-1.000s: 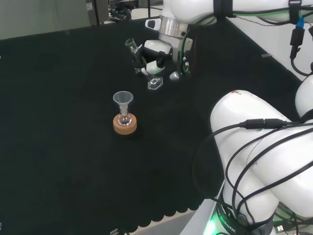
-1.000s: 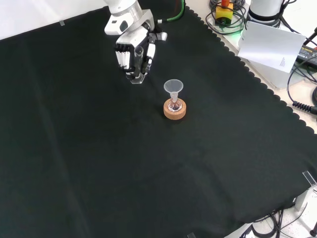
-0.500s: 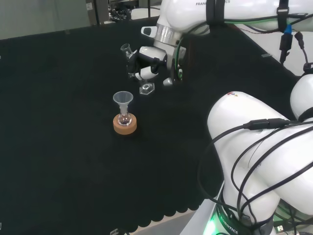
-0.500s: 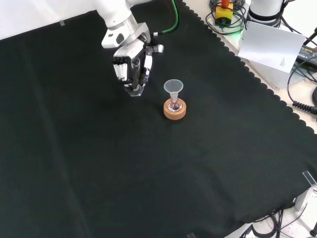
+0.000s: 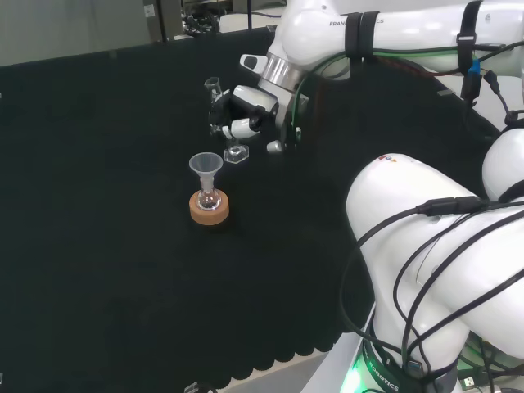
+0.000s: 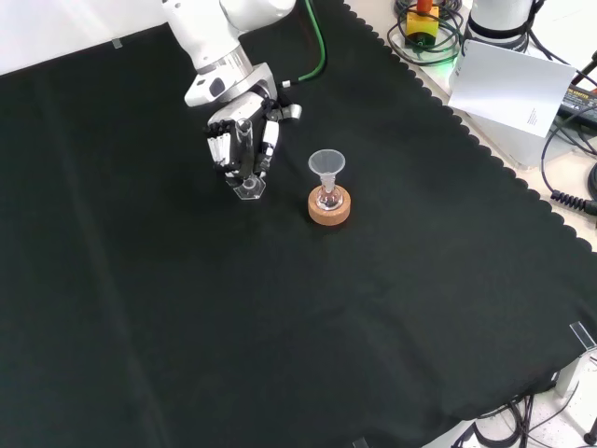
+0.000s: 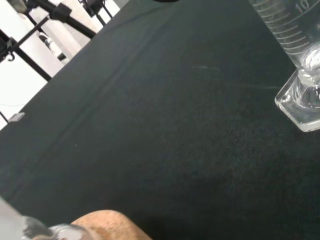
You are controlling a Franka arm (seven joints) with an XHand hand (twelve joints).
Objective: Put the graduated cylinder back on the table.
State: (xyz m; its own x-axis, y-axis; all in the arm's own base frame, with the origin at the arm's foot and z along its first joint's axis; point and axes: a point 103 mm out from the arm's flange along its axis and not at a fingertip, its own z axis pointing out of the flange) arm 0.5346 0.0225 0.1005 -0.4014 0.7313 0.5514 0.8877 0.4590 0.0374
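Hand (image 6: 239, 140): upper left of centre in the front view; fingers curled round the graduated cylinder (image 6: 245, 161).
Graduated cylinder: held upright, hexagonal foot clear above the black cloth (image 6: 280, 317).
Funnel (image 6: 327, 166): in a flask on a cork ring (image 6: 330, 208), right of the cylinder.

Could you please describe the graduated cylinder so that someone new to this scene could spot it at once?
On the black cloth, find the cork ring carrying a small flask and funnel. Just left of it in the front view, the hand holds the graduated cylinder: a slim clear tube with a flat angular foot.
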